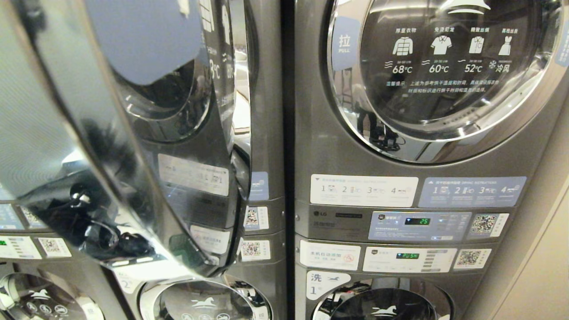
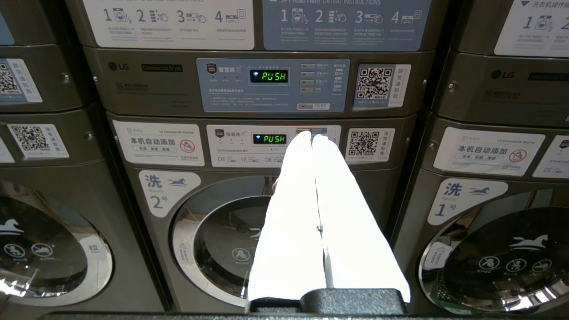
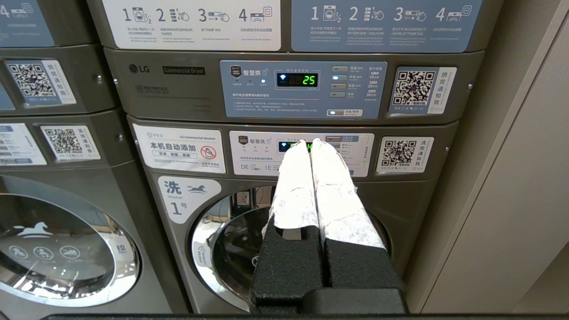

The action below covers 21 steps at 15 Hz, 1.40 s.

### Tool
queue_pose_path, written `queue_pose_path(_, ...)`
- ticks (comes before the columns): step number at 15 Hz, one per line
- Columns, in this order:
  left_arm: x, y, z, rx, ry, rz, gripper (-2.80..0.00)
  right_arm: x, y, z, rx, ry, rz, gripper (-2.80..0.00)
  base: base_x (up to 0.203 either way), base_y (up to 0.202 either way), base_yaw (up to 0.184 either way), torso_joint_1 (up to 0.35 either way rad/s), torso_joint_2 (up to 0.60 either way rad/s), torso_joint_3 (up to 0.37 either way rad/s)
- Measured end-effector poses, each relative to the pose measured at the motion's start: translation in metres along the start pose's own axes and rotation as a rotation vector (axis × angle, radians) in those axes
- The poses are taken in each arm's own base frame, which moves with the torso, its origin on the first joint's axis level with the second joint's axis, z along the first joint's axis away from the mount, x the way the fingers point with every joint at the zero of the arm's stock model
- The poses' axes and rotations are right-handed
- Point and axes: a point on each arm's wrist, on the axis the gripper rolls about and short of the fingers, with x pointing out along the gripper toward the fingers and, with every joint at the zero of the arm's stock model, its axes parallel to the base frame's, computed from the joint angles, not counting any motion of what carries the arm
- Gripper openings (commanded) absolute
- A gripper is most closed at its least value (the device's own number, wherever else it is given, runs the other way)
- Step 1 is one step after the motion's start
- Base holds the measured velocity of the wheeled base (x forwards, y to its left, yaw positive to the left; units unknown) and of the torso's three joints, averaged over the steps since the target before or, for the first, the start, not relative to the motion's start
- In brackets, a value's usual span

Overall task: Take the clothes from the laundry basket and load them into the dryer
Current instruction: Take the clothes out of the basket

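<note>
1. Dryer door [image 1: 133, 133]: swung open on the left, close to the head camera, its dark glass reflecting the room.
2. Right-hand dryer [image 1: 400, 191]: door shut, display reading 25.
3. Washers [image 1: 382, 302]: below the dryers, doors shut.
4. Left gripper [image 2: 311, 138]: white fingers pressed together, nothing between them, facing washer no. 2.
5. Right gripper [image 3: 310, 146]: fingers likewise pressed together, empty, facing washer no. 1.
6. Clothes, laundry basket: in none of the views.
</note>
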Motion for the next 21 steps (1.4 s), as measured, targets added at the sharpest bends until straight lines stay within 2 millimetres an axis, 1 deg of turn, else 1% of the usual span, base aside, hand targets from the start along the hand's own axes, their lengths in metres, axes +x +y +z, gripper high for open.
queue_pose_path(4, 0.0000, -0.0002, -0.0004, 0.044, 0.004, -0.009, -2.80, 0.0000, 0.0000, 0.0000, 0.000, 0.000, 0.000, -2.80, 0.000, 0.000, 0.000, 0.000, 0.00, 0.000)
queue_pose_path(9, 0.0000, -0.0003, -0.0005, 0.037, 0.005, -0.012, -2.80, 0.0000, 0.0000, 0.0000, 0.000, 0.000, 0.000, -2.80, 0.000, 0.000, 0.000, 0.000, 0.00, 0.000)
queue_pose_path(18, 0.0000, -0.0003, -0.0004, 0.038, 0.004, -0.012, -2.80, 0.0000, 0.0000, 0.0000, 0.000, 0.000, 0.000, -2.80, -0.180, 0.000, 0.001, -0.001, 0.00, 0.002)
queue_pose_path(21, 0.0000, -0.0003, -0.0006, 0.049, 0.006, -0.015, -2.80, 0.0000, 0.0000, 0.0000, 0.000, 0.000, 0.000, -2.80, -0.022, 0.000, 0.000, 0.009, 0.00, -0.003)
